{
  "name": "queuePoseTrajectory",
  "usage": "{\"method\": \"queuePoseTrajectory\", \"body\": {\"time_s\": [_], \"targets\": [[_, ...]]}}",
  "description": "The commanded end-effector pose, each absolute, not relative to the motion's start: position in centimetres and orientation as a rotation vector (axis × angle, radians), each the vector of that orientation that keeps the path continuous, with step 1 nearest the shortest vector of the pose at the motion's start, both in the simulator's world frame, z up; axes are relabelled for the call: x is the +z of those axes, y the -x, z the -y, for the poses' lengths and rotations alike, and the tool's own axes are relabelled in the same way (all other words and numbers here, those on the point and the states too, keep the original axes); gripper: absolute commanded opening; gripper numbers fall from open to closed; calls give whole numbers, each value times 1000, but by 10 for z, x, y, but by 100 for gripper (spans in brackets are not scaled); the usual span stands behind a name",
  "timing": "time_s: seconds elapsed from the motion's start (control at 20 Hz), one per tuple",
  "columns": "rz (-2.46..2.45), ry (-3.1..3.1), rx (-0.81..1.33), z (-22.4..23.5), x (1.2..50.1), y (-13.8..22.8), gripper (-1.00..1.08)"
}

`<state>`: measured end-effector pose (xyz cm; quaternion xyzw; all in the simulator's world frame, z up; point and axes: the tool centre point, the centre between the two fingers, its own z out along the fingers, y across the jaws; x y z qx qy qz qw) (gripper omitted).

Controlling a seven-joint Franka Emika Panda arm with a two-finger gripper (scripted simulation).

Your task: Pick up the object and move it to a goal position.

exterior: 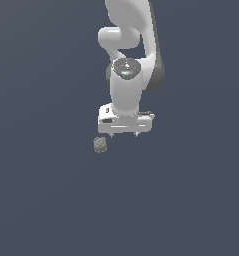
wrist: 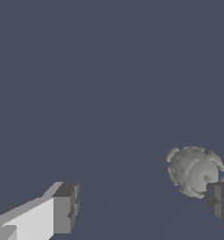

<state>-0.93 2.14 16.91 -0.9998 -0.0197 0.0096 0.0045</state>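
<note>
The object (exterior: 100, 145) is a small, lumpy, grey-tan pebble-like thing lying on the dark grey floor. My white gripper (exterior: 124, 134) hangs just beside it, toward the exterior view's right and a little further back, with its two short fingertips spread apart and nothing between them. In the wrist view the object (wrist: 194, 170) lies close against one dark fingertip (wrist: 221, 201), off the gap's middle, while the other fingertip (wrist: 65, 208) stands far from it. My gripper (wrist: 144, 205) is open and empty.
The white arm (exterior: 128, 60) rises behind the gripper toward the top of the exterior view. The plain dark grey floor (exterior: 51, 200) spreads all round.
</note>
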Motion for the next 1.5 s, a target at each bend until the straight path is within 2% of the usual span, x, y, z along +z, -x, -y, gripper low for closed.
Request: {"method": "queuePoseTrajectory", "body": {"time_s": [0.0,0.75,1.1,1.45], "targets": [[62,3132,30,-21,169,9,100],[82,3121,-5,-14,186,4,100],[111,3124,-5,3,171,7,100],[179,3127,-4,42,136,19,100]]}}
